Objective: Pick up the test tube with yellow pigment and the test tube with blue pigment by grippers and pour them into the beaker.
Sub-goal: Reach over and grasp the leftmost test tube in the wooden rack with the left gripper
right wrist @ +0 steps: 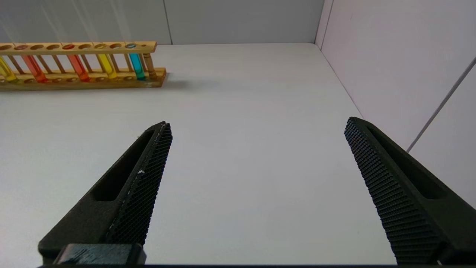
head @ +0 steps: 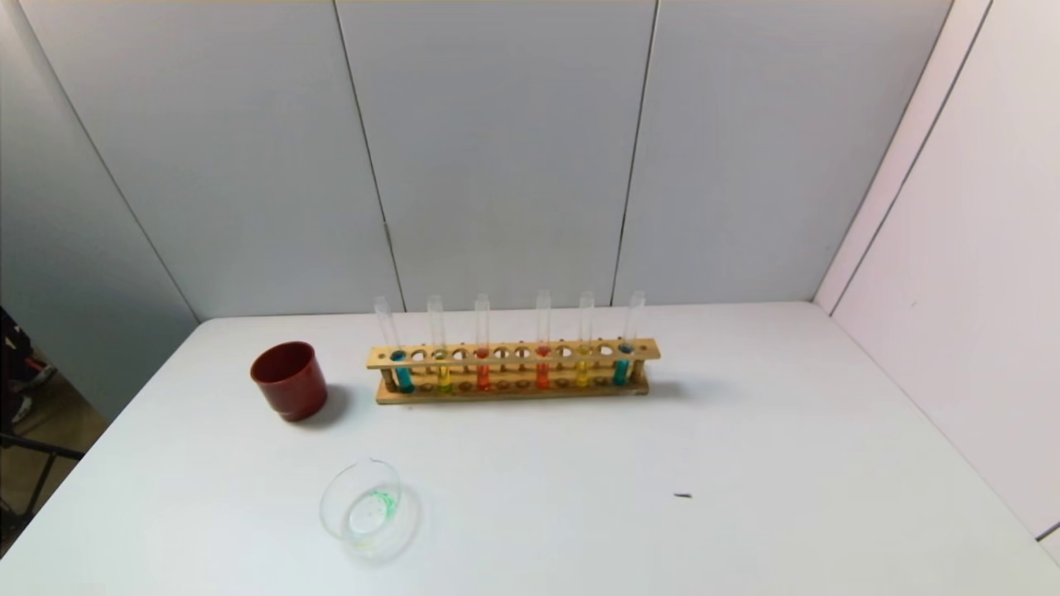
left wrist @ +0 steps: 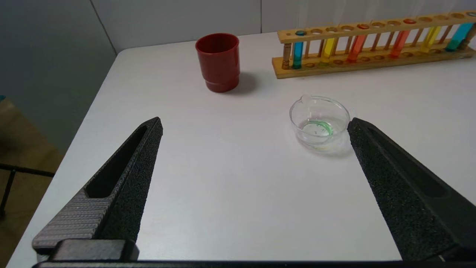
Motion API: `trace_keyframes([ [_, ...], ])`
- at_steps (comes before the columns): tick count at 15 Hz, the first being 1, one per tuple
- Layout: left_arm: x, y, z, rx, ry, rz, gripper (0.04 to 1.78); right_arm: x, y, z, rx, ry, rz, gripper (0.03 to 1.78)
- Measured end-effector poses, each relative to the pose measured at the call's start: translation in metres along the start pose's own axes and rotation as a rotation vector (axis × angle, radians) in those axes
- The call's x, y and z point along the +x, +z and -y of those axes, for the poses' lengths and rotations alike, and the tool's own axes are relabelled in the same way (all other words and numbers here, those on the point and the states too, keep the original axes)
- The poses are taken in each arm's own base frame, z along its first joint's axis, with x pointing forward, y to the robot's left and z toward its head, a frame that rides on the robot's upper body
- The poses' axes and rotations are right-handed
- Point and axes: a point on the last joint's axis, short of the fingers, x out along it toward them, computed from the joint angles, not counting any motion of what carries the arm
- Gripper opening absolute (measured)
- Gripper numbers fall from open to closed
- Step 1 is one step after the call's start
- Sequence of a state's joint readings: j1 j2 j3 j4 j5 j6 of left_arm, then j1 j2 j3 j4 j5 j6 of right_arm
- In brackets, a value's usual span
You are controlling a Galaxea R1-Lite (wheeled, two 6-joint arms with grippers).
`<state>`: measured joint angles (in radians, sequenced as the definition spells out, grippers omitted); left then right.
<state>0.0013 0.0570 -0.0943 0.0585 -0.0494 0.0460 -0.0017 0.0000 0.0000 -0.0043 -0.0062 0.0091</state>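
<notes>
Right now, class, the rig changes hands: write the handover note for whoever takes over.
Left gripper: open, empty, above the table short of the beaker.
Right gripper: open, empty, above bare table on the right.
All six tubes stand in the wooden rack: blue tubes at its ends, a yellow tube next to each, two orange-red ones between.
The beaker stands near the left front, with a green trace in it; the red cup is left of the rack.
Done: no tube is lifted.
Left: grasp one yellow and one blue tube, then pour both into the beaker.
</notes>
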Motion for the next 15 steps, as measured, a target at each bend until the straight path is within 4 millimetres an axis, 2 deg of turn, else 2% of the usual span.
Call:
trace_keyframes([
  [3,0.008,0.039,-0.001,-0.002,-0.035,-0.043,1.75,0.000,0.000,0.000,0.000,0.000,0.000,1.70],
  [6,0.030,0.074,-0.003,-0.003,-0.077,-0.075,1.75,0.000,0.000,0.000,0.000,0.000,0.000,1.70],
  [10,0.080,0.099,-0.006,-0.007,-0.103,-0.134,1.75,0.000,0.000,0.000,0.000,0.000,0.000,1.70],
  [15,0.151,0.112,-0.006,-0.013,-0.139,-0.179,1.75,0.000,0.000,0.000,0.000,0.000,0.000,1.70],
])
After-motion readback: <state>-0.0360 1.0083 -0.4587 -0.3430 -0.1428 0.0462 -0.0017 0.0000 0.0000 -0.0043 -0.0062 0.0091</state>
